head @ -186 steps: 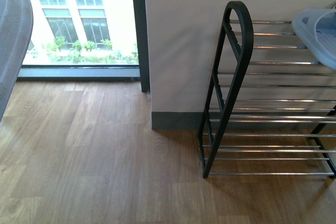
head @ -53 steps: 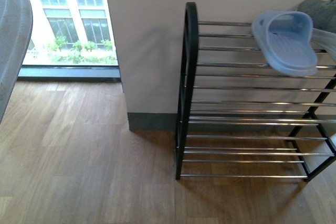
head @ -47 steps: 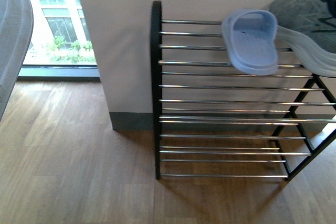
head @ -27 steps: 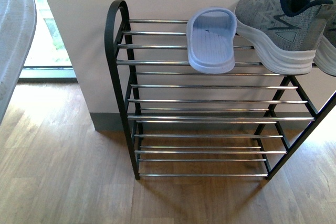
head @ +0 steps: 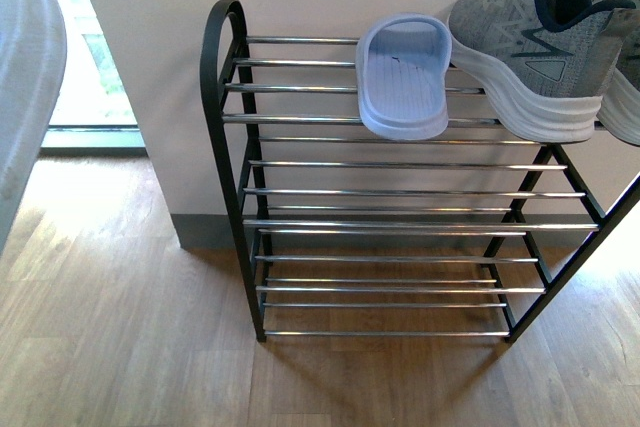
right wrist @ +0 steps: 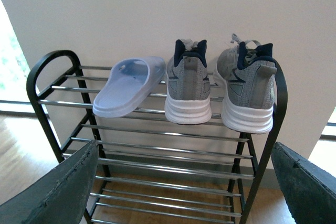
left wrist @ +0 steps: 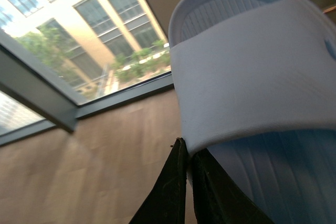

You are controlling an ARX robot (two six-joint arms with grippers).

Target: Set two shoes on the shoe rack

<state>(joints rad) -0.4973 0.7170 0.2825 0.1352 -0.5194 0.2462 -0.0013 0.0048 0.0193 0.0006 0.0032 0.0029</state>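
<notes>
The shoe rack (head: 400, 225) stands against a cream wall, with a black frame and silver rods. On its top tier the two shoes, grey knit sneakers (right wrist: 188, 85) (right wrist: 247, 88), stand side by side with heels facing the right wrist camera. One sneaker (head: 535, 47) shows in full in the front view and the other (head: 628, 87) is cut by the edge. A blue slipper (head: 402, 77) lies beside them on the same tier. My left gripper (left wrist: 187, 148) is shut on the strap edge of another blue slipper (left wrist: 252, 77), held above the floor. My right gripper (right wrist: 181, 192) is open and empty, facing the rack (right wrist: 157, 156).
A pale curved surface (head: 25, 77) fills the front view's left edge, very close to the camera. A window (head: 85, 57) with a dark sill lies left of the wall. Wooden floor (head: 120, 327) spreads before the rack. The lower tiers (head: 390, 287) hold nothing.
The front view has swung right, bringing the rack with its slipper and sneakers from the right edge to the middle. Over the last half second almost nothing moved.
</notes>
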